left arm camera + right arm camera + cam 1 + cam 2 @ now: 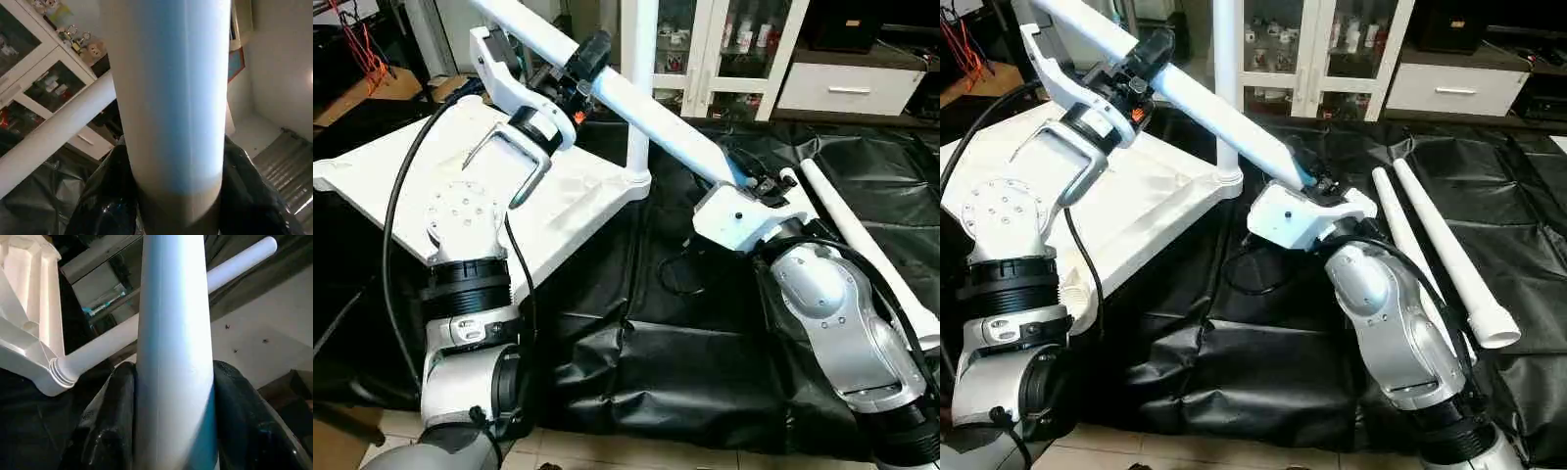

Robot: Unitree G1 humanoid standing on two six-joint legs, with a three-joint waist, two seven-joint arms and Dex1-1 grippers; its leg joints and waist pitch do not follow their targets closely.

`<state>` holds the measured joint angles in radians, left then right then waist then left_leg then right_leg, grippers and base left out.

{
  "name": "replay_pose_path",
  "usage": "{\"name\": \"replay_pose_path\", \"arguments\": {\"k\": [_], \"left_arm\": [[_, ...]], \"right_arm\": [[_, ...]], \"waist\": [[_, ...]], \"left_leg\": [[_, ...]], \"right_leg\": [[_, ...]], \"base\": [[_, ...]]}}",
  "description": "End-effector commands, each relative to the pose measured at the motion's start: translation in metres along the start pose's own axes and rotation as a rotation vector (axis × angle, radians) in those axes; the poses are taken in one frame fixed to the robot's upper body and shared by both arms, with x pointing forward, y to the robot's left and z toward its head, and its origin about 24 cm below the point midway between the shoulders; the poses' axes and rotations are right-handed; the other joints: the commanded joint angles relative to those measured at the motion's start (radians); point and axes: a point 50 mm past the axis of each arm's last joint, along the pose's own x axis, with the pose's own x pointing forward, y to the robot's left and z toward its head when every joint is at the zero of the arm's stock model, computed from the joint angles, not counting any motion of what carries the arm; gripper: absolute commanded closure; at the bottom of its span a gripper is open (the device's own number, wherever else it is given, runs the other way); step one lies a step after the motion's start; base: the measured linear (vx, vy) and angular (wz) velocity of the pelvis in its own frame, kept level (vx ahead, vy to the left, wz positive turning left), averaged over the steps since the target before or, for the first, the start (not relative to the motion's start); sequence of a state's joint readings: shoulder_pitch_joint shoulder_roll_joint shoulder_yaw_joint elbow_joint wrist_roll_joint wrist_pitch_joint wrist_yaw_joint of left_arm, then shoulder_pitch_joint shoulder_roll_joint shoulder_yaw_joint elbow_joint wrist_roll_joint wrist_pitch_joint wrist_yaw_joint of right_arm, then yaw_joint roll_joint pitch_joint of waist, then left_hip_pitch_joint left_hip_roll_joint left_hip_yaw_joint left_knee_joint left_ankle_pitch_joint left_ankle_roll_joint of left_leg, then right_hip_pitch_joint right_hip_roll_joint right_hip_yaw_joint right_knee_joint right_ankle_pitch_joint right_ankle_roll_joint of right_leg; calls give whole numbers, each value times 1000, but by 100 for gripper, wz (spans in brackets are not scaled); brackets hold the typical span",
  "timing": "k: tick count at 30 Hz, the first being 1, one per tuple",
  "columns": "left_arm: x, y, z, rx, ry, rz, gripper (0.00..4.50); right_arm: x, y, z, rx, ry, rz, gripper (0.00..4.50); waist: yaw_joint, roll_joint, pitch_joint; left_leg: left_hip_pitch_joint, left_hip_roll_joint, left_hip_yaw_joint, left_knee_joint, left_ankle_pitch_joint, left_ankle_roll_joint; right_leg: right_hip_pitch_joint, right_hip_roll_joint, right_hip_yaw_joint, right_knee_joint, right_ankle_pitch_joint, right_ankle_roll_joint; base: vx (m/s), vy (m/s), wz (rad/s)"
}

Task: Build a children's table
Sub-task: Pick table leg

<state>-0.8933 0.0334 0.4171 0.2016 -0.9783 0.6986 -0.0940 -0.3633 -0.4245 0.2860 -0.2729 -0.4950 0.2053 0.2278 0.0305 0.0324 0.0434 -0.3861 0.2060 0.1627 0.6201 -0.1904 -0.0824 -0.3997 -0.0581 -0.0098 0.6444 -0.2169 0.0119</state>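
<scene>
At the left of the frame the white table top (578,196) lies tilted, one leg (636,88) standing upright in its corner socket. The left gripper (585,61) and, at centre, the right gripper (1317,184) both clamp a slanted leg (651,113). At right, two spare legs (1440,255) rest on black sheeting (1263,362).
</scene>
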Motion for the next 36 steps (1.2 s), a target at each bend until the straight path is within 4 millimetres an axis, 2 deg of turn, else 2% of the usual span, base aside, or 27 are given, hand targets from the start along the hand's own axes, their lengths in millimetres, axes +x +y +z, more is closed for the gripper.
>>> {"name": "replay_pose_path", "arguments": {"k": [1, 3, 4, 7, 9, 12, 13, 16, 19, 20, 22, 23, 24, 25, 27, 28, 30, 35, 36], "left_arm": [[2, -4, 11, 55, -32, 2, 276], [2, -5, 14, 69, -39, -4, 277], [2, -5, 15, 79, -41, -10, 280], [3, -6, 18, 117, -36, -20, 285], [4, -8, 18, 129, -33, -41, 288], [4, -11, 18, 186, -11, -86, 289], [4, -11, 18, 186, -11, -86, 289], [4, -15, 15, 278, 50, -144, 289], [5, -19, 16, 304, 78, -181, 290], [7, -23, 16, 317, 93, -211, 290], [8, -26, 16, 325, 104, -230, 290], [8, -27, 16, 327, 109, -241, 290], [9, -30, 14, 334, 125, -264, 290], [9, -30, 14, 334, 126, -265, 290], [9, -32, 13, 339, 136, -278, 290], [10, -37, 8, 353, 173, -323, 290], [10, -41, 4, 366, 201, -351, 290], [11, -53, -7, 387, 274, -425, 290], [11, -55, -9, 390, 282, -433, 290]], "right_arm": [[0, -8, 2, 38, -11, -20, 200], [0, -9, 3, 63, -16, -21, 194], [-1, -7, 5, 99, -33, 4, 173], [-5, 0, 22, 225, -170, 83, 160], [-7, 2, 29, 244, -209, 102, 142], [-7, -6, 29, 314, -197, 71, 120], [-7, -6, 29, 314, -197, 71, 114], [-4, -28, 16, 398, -113, 47, 85], [-2, -40, 2, 527, -62, 147, 72], [-3, -46, -5, 639, -17, 242, 72], [-7, -49, -7, 726, -8, 354, 72], [-9, -50, -6, 747, -23, 410, 72], [-13, -50, -5, 762, -39, 498, 72], [-13, -50, -5, 763, -39, 503, 72], [-15, -50, -6, 774, -38, 544, 72], [-21, -51, -8, 811, -37, 650, 72], [-23, -54, -10, 836, -50, 699, 72], [-24, -64, -18, 905, -44, 768, 72], [-23, -64, -19, 905, -40, 772, 72]], "waist": [[-3, 1, -64], [-3, 2, -65], [-3, 3, -65], [-3, 5, -66], [-1, 6, -66], [3, 12, -63], [3, 11, -64], [3, 12, -63], [4, 8, -65], [4, 8, -65], [9, 10, -69], [11, 8, -70], [12, 7, -69], [14, 3, -71], [16, 3, -69], [16, -9, -70], [21, -5, -69], [29, -13, -70], [31, -12, -70]], "left_leg": [[20, -6, 5, -59, -128, -5], [20, -6, 4, -59, -126, -4], [20, -6, 4, -60, -125, -1], [19, -5, 4, -59, -126, 8], [19, -4, 4, -58, -110, 15], [22, -3, 3, -61, -118, 9], [21, -2, 3, -63, -128, 3], [22, -4, 2, -65, -133, -5], [19, -7, 2, -61, -99, -1], [19, -9, 4, -60, -92, 6], [16, -7, 3, -56, -56, 21], [15, -8, 4, -54, -51, 28], [14, -6, 4, -54, -47, 29], [15, -5, 4, -53, -46, 37], [14, -3, 5, -53, -38, 43], [14, -4, 7, -52, -37, 47], [15, -1, 7, -52, -38, 58], [14, 0, 10, -49, -17, 66], [15, 1, 9, -49, -17, 65]], "right_leg": [[62, -30, 24, -71, 87, -204], [61, -30, 24, -70, 93, -205], [62, -29, 24, -70, 99, -205], [64, -32, 25, -69, 110, -203], [63, -31, 24, -67, 133, -210], [59, -31, 23, -69, 106, -217], [59, -32, 23, -68, 92, -216], [61, -31, 23, -69, 81, -213], [70, -32, 25, -63, 131, -223], [71, -30, 25, -64, 141, -227], [74, -33, 25, -60, 197, -247], [77, -33, 24, -59, 211, -256], [75, -35, 24, -59, 211, -259], [78, -35, 24, -58, 209, -266], [74, -38, 23, -59, 195, -272], [77, -37, 24, -59, 183, -274], [74, -39, 25, -60, 160, -278], [70, -40, 23, -58, 138, -285], [70, -41, 23, -57, 138, -286]], "base": [[0, 0, 0], [0, 0, 0], [0, 0, 0], [0, 0, 0], [0, 0, 0], [0, 0, 0], [0, 0, 0], [0, 0, 0], [0, 0, 0], [0, 0, 0], [0, 0, 0], [0, 0, 0], [0, 0, 0], [0, 0, 0], [0, 0, 0], [0, 0, 0], [0, 0, 0], [0, 0, 0], [0, 0, 0]]}}
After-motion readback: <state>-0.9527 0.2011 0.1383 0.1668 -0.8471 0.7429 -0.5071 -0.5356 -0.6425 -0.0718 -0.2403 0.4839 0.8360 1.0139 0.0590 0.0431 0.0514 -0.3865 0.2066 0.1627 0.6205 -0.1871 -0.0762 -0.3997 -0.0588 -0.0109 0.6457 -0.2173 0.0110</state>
